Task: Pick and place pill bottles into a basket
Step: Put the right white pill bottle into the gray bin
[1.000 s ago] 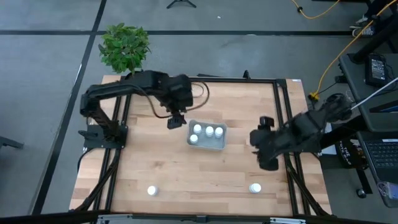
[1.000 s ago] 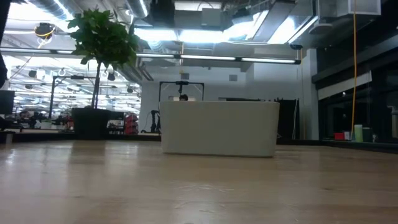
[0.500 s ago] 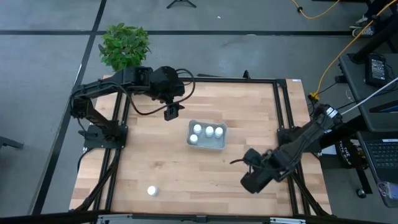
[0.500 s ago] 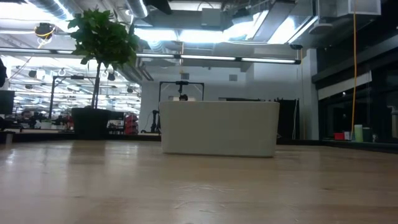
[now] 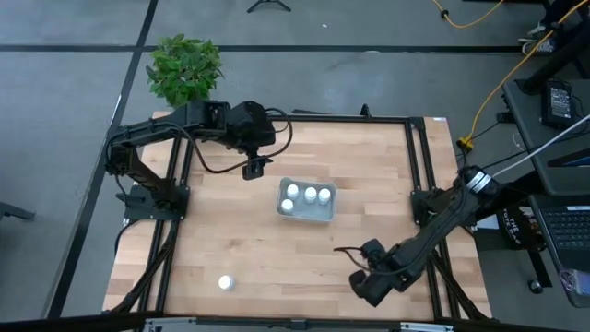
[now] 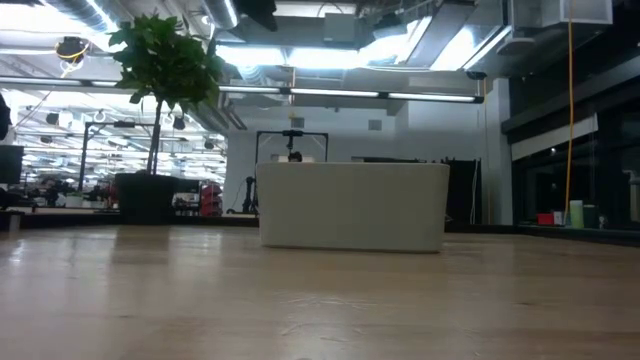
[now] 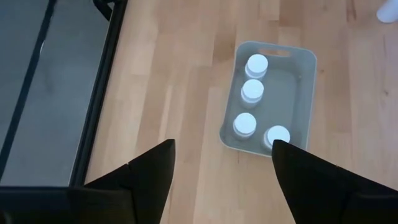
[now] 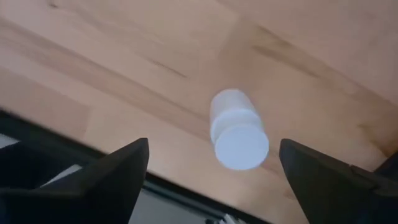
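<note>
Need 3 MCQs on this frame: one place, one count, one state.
1. Where is the right tool?
A. over the basket
B. beside the plant
C. near the table's front edge, over a loose bottle

2. How many bottles are in the basket?
A. two
B. four
C. six

3. What state is the left tool in?
A. open, empty
B. shut on a bottle
C. shut, empty

Key:
1 C: the right tool is at the front edge, and its wrist view shows the loose bottle between its open fingers.
2 B: the left wrist view shows four bottles inside the basket.
3 A: the left tool has its fingers apart with nothing between them.
</note>
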